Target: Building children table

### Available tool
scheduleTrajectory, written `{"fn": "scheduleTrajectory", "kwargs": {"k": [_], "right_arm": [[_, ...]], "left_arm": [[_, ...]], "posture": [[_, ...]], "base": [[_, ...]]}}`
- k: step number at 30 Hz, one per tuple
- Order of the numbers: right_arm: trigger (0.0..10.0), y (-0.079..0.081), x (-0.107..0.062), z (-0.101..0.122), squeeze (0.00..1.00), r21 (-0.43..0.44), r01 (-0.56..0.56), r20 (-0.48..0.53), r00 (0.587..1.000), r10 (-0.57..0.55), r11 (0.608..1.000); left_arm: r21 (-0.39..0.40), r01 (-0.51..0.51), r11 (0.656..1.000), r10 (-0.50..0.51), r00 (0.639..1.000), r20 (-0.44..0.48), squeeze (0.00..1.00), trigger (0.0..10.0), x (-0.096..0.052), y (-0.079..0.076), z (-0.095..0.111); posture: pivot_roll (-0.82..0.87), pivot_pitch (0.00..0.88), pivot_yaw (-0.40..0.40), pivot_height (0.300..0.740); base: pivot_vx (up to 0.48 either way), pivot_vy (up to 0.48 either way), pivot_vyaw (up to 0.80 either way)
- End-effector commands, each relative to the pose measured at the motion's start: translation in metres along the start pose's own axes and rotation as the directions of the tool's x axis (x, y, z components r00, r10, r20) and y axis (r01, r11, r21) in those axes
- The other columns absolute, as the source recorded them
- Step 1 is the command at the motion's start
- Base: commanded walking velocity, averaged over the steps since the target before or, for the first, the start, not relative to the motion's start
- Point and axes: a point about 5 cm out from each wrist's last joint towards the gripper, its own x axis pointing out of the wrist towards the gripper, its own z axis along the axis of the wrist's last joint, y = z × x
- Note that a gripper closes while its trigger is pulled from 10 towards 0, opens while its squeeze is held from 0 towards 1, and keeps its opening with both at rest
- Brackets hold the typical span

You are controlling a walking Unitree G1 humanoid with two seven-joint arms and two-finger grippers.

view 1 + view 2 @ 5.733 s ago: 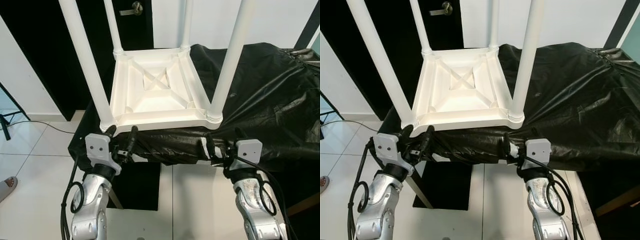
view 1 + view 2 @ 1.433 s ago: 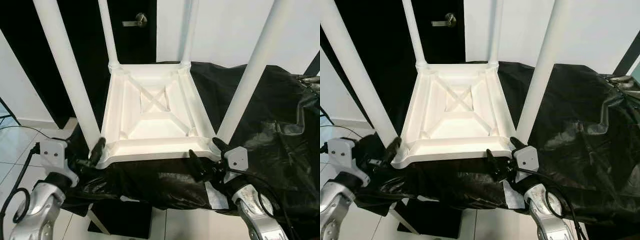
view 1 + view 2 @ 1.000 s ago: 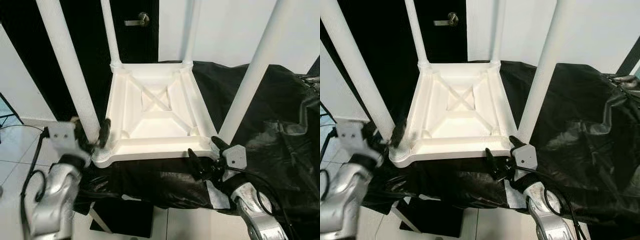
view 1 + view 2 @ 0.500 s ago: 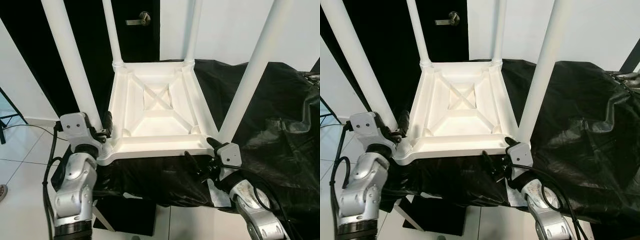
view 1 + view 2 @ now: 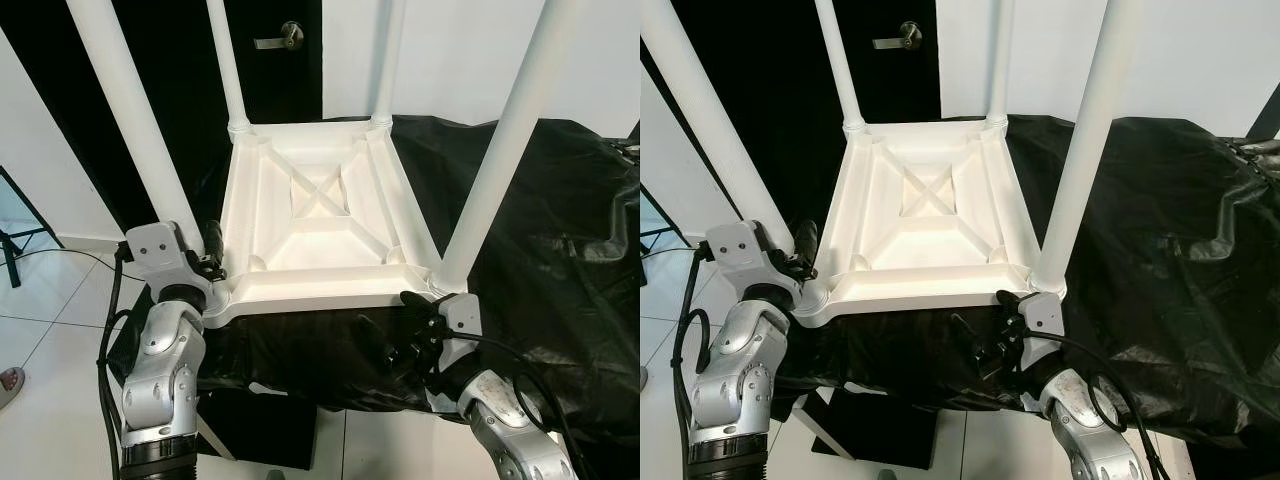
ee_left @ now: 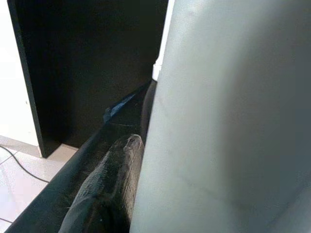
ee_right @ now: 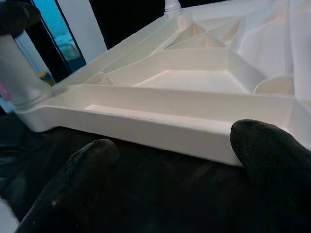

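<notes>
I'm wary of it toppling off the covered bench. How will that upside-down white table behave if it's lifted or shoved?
The white table looks like hollow ribbed plastic, so probably light and stiff. Its four legs stand tall, so it may tip easily if pushed high up. It rests on a glossy black sheet, so it could slide; the left gripper is at one leg's base.

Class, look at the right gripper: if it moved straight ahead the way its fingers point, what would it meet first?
Most likely the near edge of the white upturned table. The right gripper is open and points at that rim just above the black cover; the exact depth is unclear.
</notes>
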Motion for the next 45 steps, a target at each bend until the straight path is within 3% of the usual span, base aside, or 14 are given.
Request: {"fn": "scheduleTrajectory", "kwargs": {"k": [1,4,5,6,7,22,28,30,33,34,36,38,43,45], "right_arm": [[10.0,-0.002,-0.001,0.001,0.0,0.066,0.023,0.0,1.0,-0.023,0.998],[10.0,-0.003,0.0,0.002,0.0,0.121,0.036,0.007,0.999,-0.037,0.992],[10.0,-0.004,0.0,0.003,0.0,0.13,0.041,0.009,0.999,-0.042,0.991],[10.0,-0.004,0.0,0.003,0.0,0.132,0.042,0.007,0.999,-0.043,0.99],[10.0,-0.004,0.0,0.004,0.0,0.13,0.041,0.005,0.999,-0.042,0.991],[10.0,-0.007,0.0,0.008,0.0,0.272,0.067,0.022,0.997,-0.076,0.96],[10.0,-0.01,0.002,0.007,0.0,0.024,0.08,-0.019,0.997,-0.08,0.997],[10.0,-0.016,0.006,0.009,0.0,-0.187,0.094,-0.02,0.995,-0.1,0.978],[10.0,-0.02,0.01,0.015,0.0,-0.305,0.103,0.001,0.994,-0.108,0.947],[10.0,-0.023,0.014,0.018,0.0,-0.425,0.086,0.0,0.995,-0.095,0.901],[10.0,-0.025,0.015,0.019,0.0,-0.464,0.078,-0.005,0.996,-0.09,0.883],[10.0,-0.028,0.021,0.021,0.0,-0.611,0.01,-0.043,0.998,-0.046,0.792],[10.0,-0.028,0.024,0.021,0.0,-0.705,-0.068,-0.092,0.996,0.005,0.706],[10.0,-0.026,0.023,0.019,0.0,-0.774,-0.166,-0.154,0.985,0.072,0.611]], "left_arm": [[-0.069,-0.013,0.998,0.009,0.999,-0.053,0.0,0.0,0.003,-0.004,-0.008],[-0.073,-0.013,0.997,0.008,0.998,-0.061,0.0,0.7,0.003,-0.005,-0.009],[-0.075,-0.008,0.997,0.003,0.998,-0.063,0.0,5.8,0.004,-0.006,-0.009],[-0.076,-0.004,0.997,-0.001,0.998,-0.064,0.0,5.8,0.004,-0.006,-0.009],[-0.071,0.0,0.998,-0.005,0.998,-0.07,0.0,10.0,0.004,-0.007,-0.01],[-0.074,0.01,0.997,-0.016,0.997,-0.077,0.0,10.0,0.004,-0.009,-0.009],[-0.077,0.009,0.997,-0.015,0.997,-0.08,0.0,10.0,0.004,-0.008,-0.009],[-0.107,0.003,0.994,-0.012,0.996,-0.087,0.0,10.0,0.003,-0.007,-0.01],[-0.139,-0.003,0.99,-0.01,0.996,-0.093,0.0,10.0,0.003,-0.007,-0.011],[-0.181,-0.009,0.984,-0.009,0.995,-0.099,0.0,10.0,0.003,-0.006,-0.011],[-0.186,-0.009,0.982,-0.01,0.995,-0.099,0.0,10.0,0.003,-0.007,-0.011],[-0.207,-0.011,0.978,-0.012,0.994,-0.108,0.0,10.0,0.003,-0.007,-0.013],[-0.241,-0.015,0.97,-0.012,0.993,-0.114,0.0,10.0,0.003,-0.007,-0.015],[-0.242,-0.014,0.97,-0.015,0.993,-0.12,0.0,10.0,0.003,-0.007,-0.016]], "posture": [[0.07,0.0,0.024,0.74],[0.07,0.0,0.026,0.74],[0.07,0.0,0.026,0.74],[0.07,0.0,0.026,0.74],[0.07,0.0,0.026,0.74],[0.07,0.0,0.022,0.74],[0.07,0.0,0.022,0.74],[0.07,0.0,0.022,0.74],[0.07,0.0,0.019,0.74],[0.07,0.0,0.018,0.74],[0.07,0.0,0.016,0.74],[0.07,0.0,0.01,0.74],[0.07,0.0,0.009,0.74],[0.07,0.0,0.004,0.74]], "base": [[0.0,0.0,0.0],[0.0,0.0,0.0],[0.0,0.0,0.0],[0.0,0.0,0.0],[0.0,0.0,0.0],[0.0,0.0,0.0],[0.0,0.0,0.0],[0.0,0.0,0.0],[0.0,0.0,0.0],[0.0,0.0,0.0],[0.0,0.0,0.0],[0.0,0.0,0.0],[0.0,0.0,0.0],[0.0,0.0,0.0]]}}
